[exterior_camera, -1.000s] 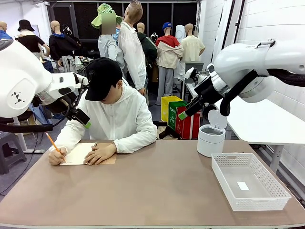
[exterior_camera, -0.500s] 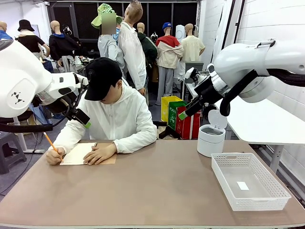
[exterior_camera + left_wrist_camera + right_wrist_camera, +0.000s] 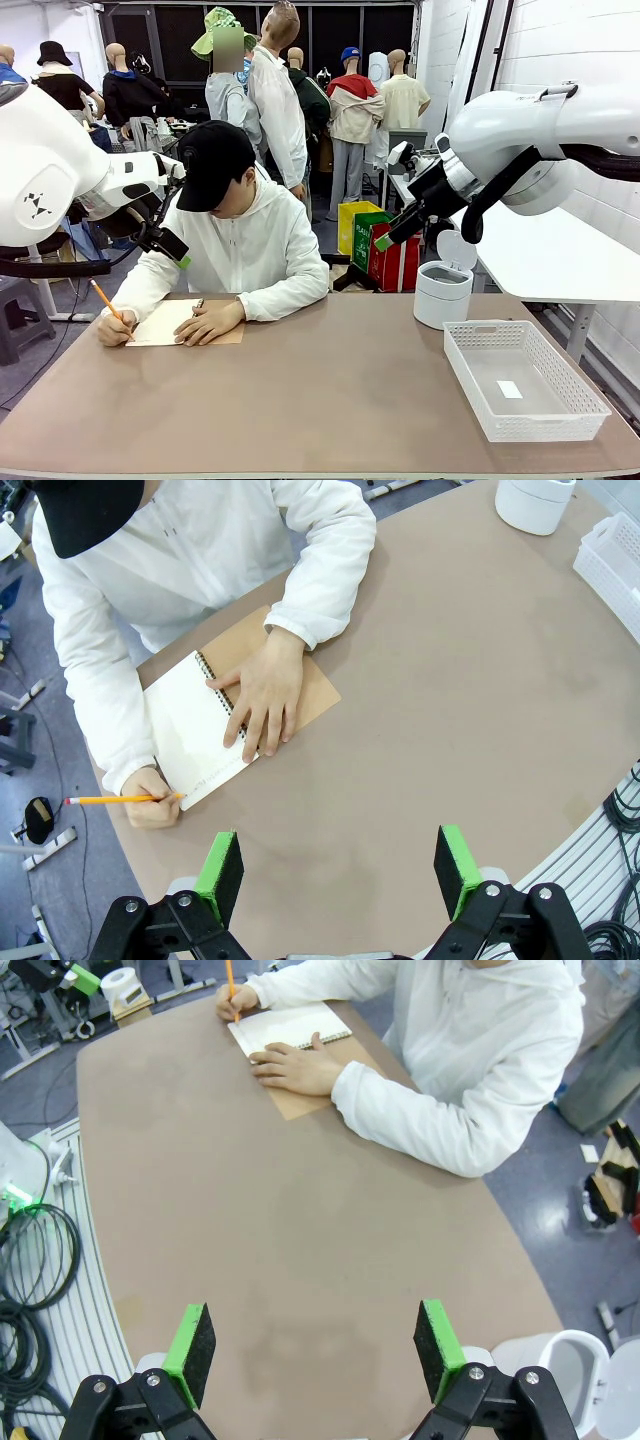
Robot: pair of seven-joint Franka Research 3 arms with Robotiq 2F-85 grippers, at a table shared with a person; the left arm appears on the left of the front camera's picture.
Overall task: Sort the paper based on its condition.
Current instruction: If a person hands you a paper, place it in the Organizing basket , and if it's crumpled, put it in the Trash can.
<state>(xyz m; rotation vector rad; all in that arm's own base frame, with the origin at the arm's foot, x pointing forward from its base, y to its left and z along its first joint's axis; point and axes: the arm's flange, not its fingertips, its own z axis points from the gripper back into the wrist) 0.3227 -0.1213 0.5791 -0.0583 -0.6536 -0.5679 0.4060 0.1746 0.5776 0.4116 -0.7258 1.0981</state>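
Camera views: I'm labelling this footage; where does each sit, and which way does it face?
Front: between the arms, facing across the brown table at the writing person; white left arm and right arm show.
Left wrist: above the table, looking down; open left gripper below.
Right wrist: likewise, open right gripper.
Shared: brown-covered spiral notebook.

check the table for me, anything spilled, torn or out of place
Nothing stands out. The spiral notebook lies flat under the person's hand, the pencil at its edge; the white basket and the white bin stand upright toward the other side of the table, the bin's lid flipped open.
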